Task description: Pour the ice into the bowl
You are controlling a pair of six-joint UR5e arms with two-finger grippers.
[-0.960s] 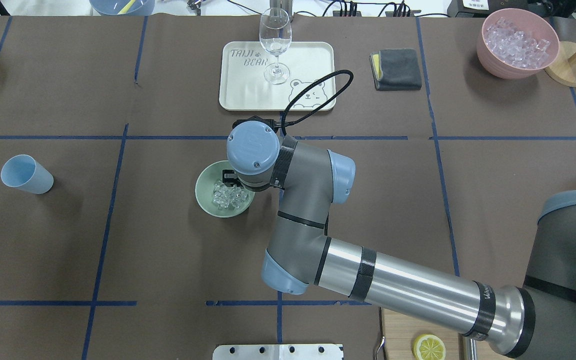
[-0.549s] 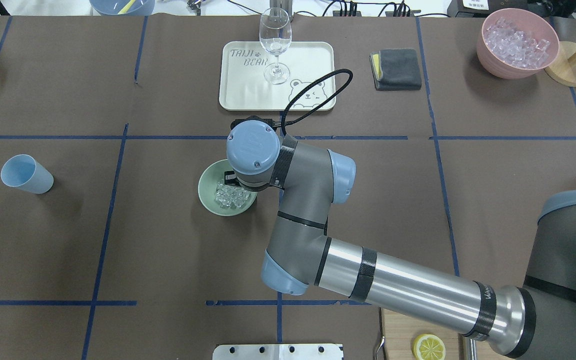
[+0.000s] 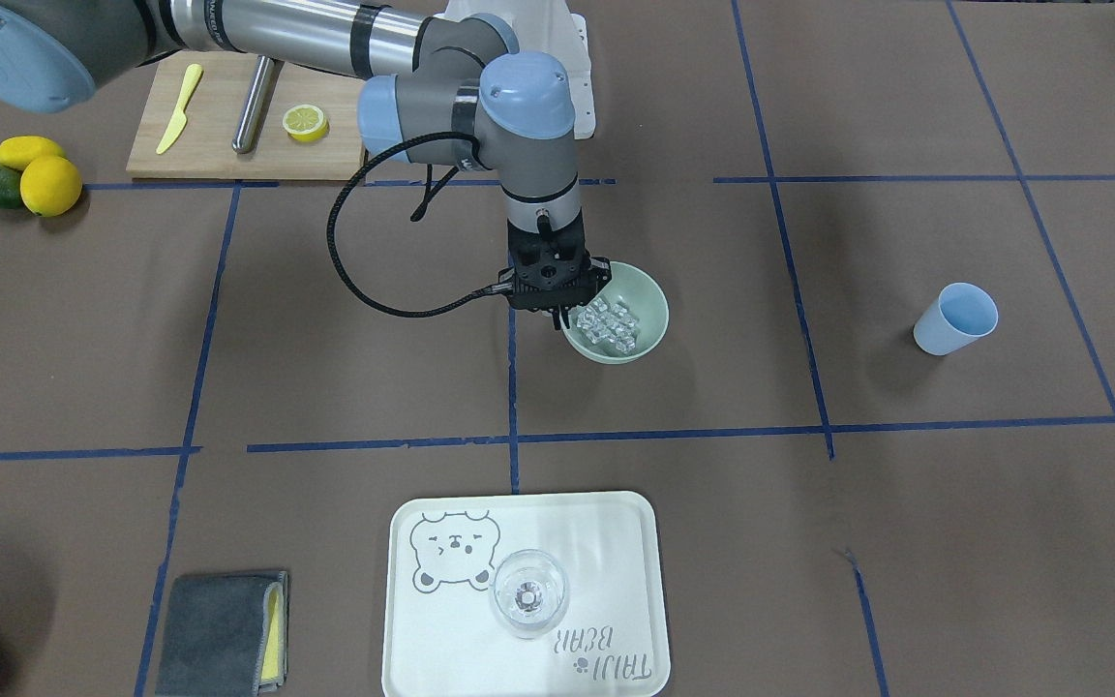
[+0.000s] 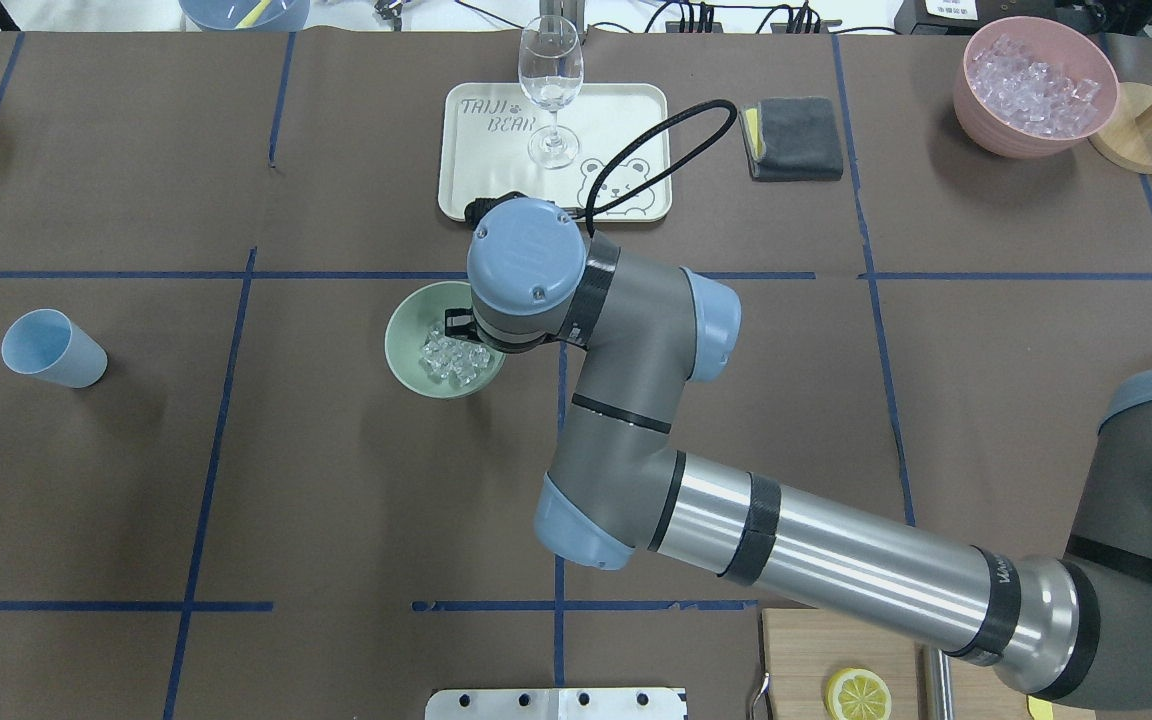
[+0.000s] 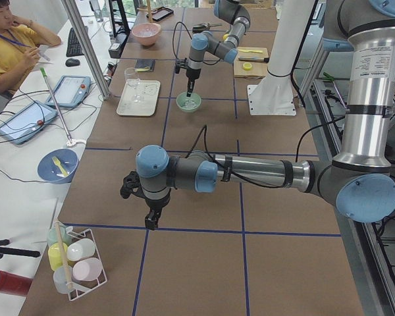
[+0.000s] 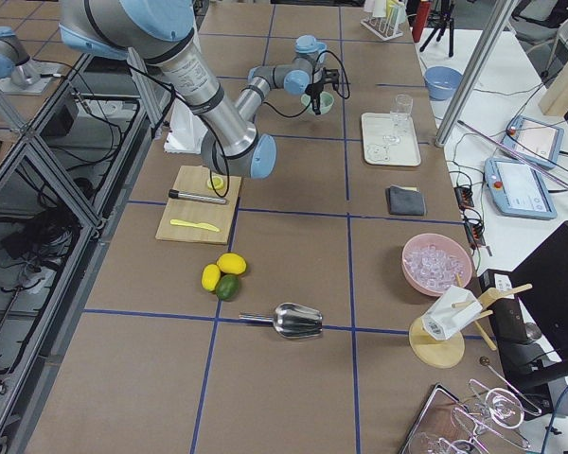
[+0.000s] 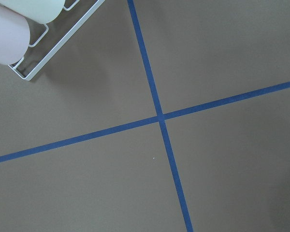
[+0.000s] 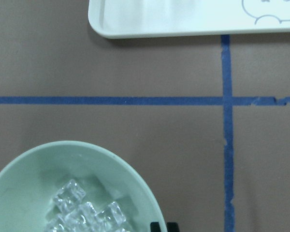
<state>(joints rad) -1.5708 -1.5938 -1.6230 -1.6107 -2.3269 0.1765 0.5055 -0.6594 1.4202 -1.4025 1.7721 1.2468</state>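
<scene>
The pale sage-green bowl (image 4: 406, 335) is held just above mid-table with a handful of clear ice cubes (image 4: 451, 360) in it. It also shows in the front view (image 3: 649, 305) with the ice (image 3: 609, 322), and in the right wrist view (image 8: 34, 179) with the ice (image 8: 82, 210). My right gripper (image 3: 562, 319) points straight down and is shut on the bowl's rim on the robot's right side. Its fingertips show at the bottom edge of the right wrist view (image 8: 163, 226). My left gripper (image 5: 151, 220) hangs over bare table far to the left. I cannot tell whether it is open or shut.
A blue cup (image 4: 51, 348) stands at the left. A white tray (image 4: 616, 120) with a wine glass (image 4: 550, 90) lies just beyond the bowl. A grey cloth (image 4: 794, 138) and a pink bowl of ice (image 4: 1036, 85) are at the far right. A white cup rack (image 7: 19, 29) is near the left wrist.
My right gripper has moved away from the robot toward the tray, and the green bowl with the ice has moved with it. The ice has stayed in the bowl.
</scene>
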